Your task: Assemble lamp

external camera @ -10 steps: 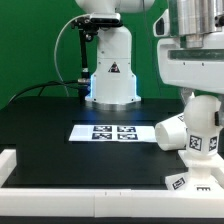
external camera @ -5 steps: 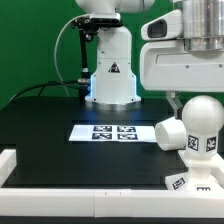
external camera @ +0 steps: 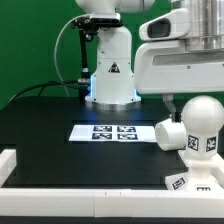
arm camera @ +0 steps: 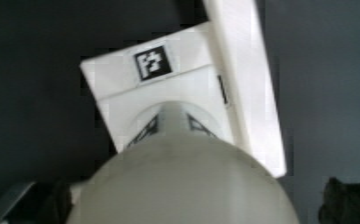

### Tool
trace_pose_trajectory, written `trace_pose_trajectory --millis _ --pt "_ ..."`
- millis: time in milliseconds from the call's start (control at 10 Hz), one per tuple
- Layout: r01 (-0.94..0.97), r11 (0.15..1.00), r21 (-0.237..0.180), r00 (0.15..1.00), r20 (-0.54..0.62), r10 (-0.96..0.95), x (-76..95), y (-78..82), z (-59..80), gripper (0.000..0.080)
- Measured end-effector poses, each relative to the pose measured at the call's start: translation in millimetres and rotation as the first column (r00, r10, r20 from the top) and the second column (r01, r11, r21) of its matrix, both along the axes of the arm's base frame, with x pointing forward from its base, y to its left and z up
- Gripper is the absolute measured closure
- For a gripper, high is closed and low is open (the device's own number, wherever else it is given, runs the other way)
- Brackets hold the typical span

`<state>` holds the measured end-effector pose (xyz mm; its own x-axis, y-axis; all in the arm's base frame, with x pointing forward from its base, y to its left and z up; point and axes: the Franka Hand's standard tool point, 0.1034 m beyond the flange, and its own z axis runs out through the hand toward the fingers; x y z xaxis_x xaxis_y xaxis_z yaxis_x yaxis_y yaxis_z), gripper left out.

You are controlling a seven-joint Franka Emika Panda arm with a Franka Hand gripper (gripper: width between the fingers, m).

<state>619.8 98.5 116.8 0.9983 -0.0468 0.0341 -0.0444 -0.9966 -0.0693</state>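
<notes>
While bulb (external camera: 202, 118) stands on base (external camera: 186, 181) | shade (external camera: 168, 131) lying beside | marker board (external camera: 110, 133) near | claw (arm camera: 182, 198) spread above

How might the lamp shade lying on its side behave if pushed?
The shade lies on its curved wall and tapers, so it would probably roll in an arc. Its matte plastic looks rigid, so probably stiff. The upright bulb stands close by; a roll might bump it.

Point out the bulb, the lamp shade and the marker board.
bulb (external camera: 203, 113): exterior view, on its round top.
lamp shade (external camera: 168, 131): exterior view, on its outer wall.
marker board (external camera: 111, 132): exterior view, on the printed tags at its middle.
</notes>
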Motion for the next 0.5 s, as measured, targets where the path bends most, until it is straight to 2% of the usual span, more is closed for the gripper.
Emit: trace_pose_trajectory --millis 200,300,500 --pt "-0.303 0.952 -0.042 0.953 0.008 0.304 -0.8 -0.4 -1.7 0.0101" --pt "-0.435 0.899 -0.051 0.900 0.009 0.436 -0.9 -2.2 -2.6 0.0101" --pt "-0.462 0.885 -0.055 0.886 0.008 0.463 -0.8 -3.4 -2.8 0.0101"
